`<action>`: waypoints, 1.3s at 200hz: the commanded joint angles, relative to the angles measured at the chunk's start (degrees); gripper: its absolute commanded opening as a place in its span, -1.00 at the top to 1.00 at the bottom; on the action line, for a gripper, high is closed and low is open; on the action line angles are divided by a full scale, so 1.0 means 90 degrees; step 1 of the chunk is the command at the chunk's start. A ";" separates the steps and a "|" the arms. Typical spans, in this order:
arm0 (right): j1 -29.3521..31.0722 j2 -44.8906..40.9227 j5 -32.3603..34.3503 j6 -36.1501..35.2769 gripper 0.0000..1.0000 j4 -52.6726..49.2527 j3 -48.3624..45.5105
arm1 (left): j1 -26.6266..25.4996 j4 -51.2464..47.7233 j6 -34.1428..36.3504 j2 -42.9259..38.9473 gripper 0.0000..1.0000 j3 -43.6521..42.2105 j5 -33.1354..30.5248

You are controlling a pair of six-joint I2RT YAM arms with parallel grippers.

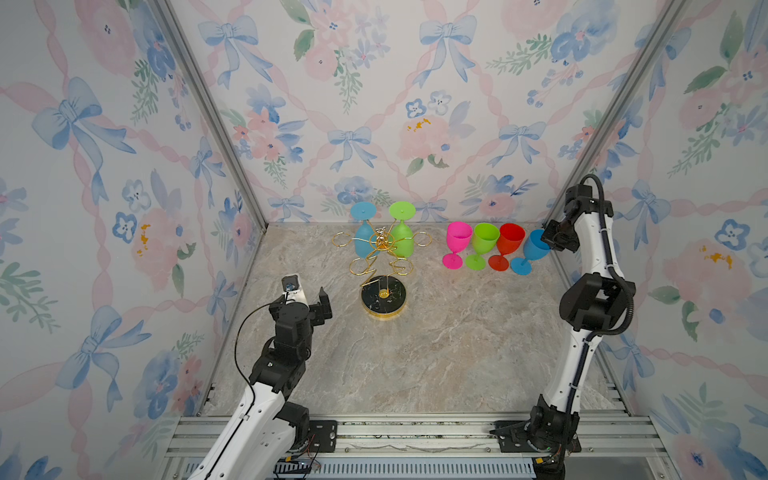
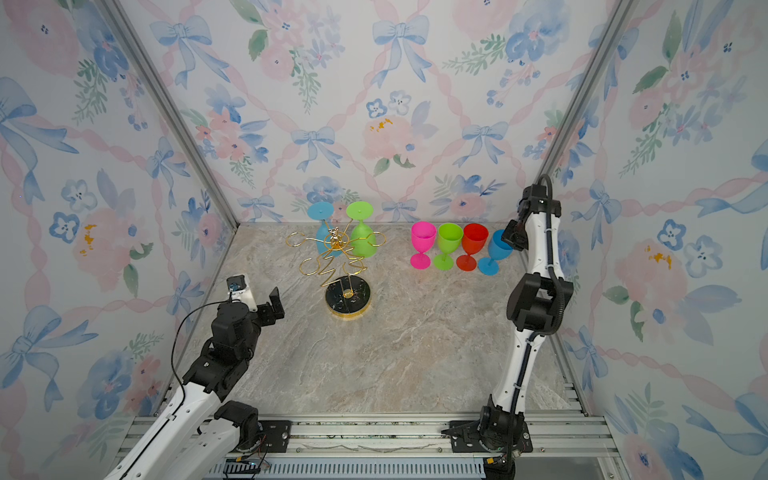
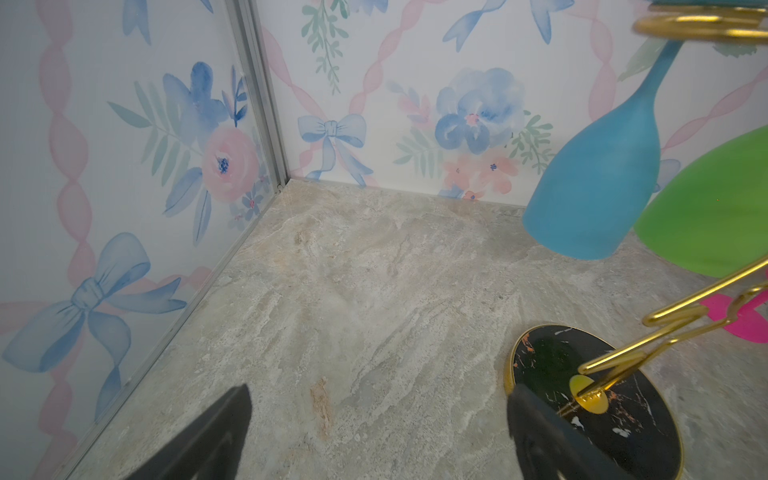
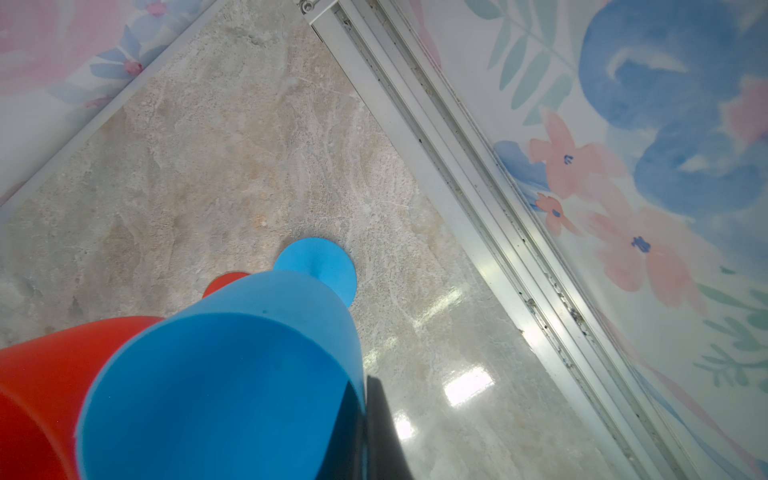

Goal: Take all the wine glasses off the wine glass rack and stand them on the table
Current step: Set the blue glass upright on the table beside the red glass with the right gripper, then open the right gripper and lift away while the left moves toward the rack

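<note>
The wine glass rack (image 1: 381, 246) (image 2: 335, 246), gold wire on a round black base (image 1: 383, 297) (image 3: 544, 365), stands mid-table. A blue wine glass (image 1: 363, 243) (image 3: 598, 183) and a green wine glass (image 1: 402, 241) (image 3: 715, 216) hang upside down from its far arms. My left gripper (image 1: 320, 308) (image 3: 378, 415) is open and empty, just left of the base. At the back right, my right gripper (image 1: 547, 242) (image 4: 362, 424) is shut on the rim of another blue wine glass (image 1: 533, 250) (image 4: 232, 374), which is upright and tilted, with its foot down at the tabletop.
A pink glass (image 1: 457, 243), a green glass (image 1: 484, 244) and a red glass (image 1: 510, 243) stand in a row just left of the held blue one. Floral walls close in the back and both sides. A metal rail (image 4: 478, 199) runs along the right wall.
</note>
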 commanded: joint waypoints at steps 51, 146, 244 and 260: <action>0.0058 -0.0041 0.0070 0.0283 0.75 0.0308 -0.0068 | 0.0059 0.0120 -0.0107 -0.0045 -0.95 -0.0116 0.0099; 0.0044 -0.0191 0.0061 0.0378 0.52 0.0492 -0.0040 | 0.0053 0.0125 -0.0112 0.0019 -0.95 -0.0104 0.0150; 0.0197 -0.1922 -0.0844 -0.0138 0.12 0.1023 -0.1159 | 0.0064 0.0106 -0.0198 0.0079 -0.96 -0.0034 0.0268; 0.0347 -0.2475 -0.0947 -0.0283 -0.04 0.1372 -0.1773 | 0.0086 0.0092 -0.0231 0.0056 -0.95 -0.0013 0.0300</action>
